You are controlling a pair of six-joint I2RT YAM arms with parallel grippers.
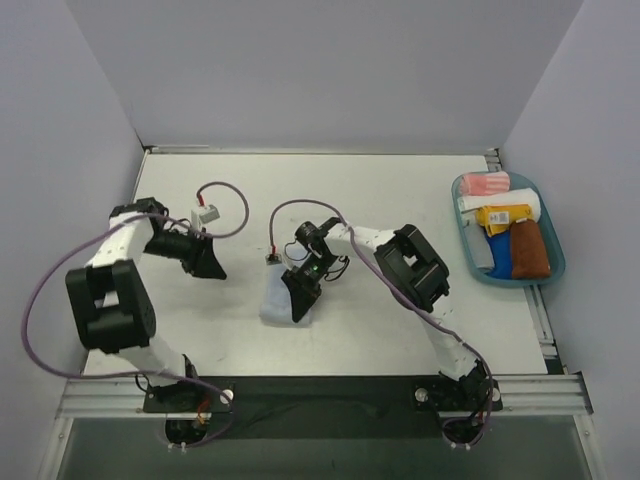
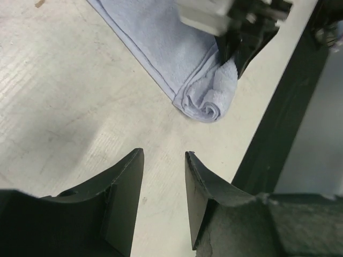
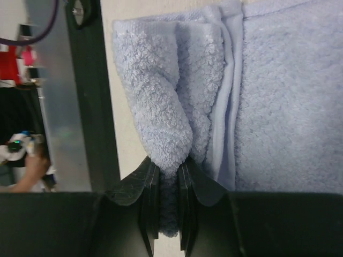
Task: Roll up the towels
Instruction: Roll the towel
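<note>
Your left hand [image 1: 208, 262] sits left of the light-blue towel [image 1: 278, 302], clear of it. Its jaws stand partly open with nothing between them, only bare table [image 1: 400, 190] under the tips. In the left wrist view, the open spiral end of the towel's roll faces that hand, near but not touching.

The light-blue towel lies on the table between your two arms. The edge nearest the arm bases is wound into a short tight roll. The rest lies flat behind the roll.

Your right hand [image 1: 300, 298] is on the towel. Its jaws are almost closed and pinch one end of the roll. In the right wrist view, terry bulges out on both sides of the fingertips.

Well right of the light-blue towel, a teal tray [image 1: 556, 262] sits at the table edge. The rust-brown towel [image 1: 531, 250] lies in its near end, beside a dark blue cloth [image 1: 503, 260]. Farther back in the tray are a yellow cloth [image 1: 500, 216] and a pink-and-white striped cloth [image 1: 487, 183].
</note>
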